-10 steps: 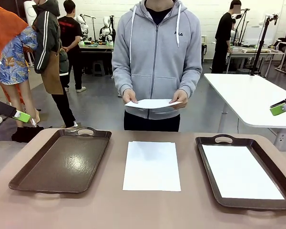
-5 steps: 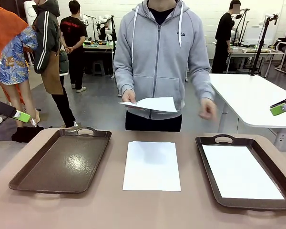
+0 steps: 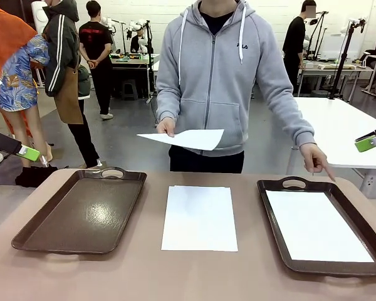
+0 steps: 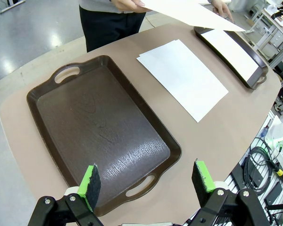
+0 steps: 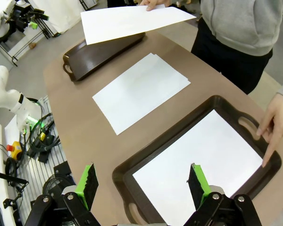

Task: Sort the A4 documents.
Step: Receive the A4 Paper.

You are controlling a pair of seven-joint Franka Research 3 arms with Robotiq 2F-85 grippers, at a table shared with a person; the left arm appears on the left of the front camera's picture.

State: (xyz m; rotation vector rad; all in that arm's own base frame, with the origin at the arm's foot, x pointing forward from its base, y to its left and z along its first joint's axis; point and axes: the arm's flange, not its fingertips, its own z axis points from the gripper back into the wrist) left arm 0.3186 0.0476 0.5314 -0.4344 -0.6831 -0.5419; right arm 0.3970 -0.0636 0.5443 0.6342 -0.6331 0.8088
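Between brown trays [image 3: 81, 210] — A4 documents [image 3: 199, 218]

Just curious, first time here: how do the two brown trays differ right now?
The right tray holds a white sheet; the left tray has a bare glossy bottom. The person's hand points beside the right tray's handle; no hand is near the left tray. Both are dark brown, rectangular, with handles.
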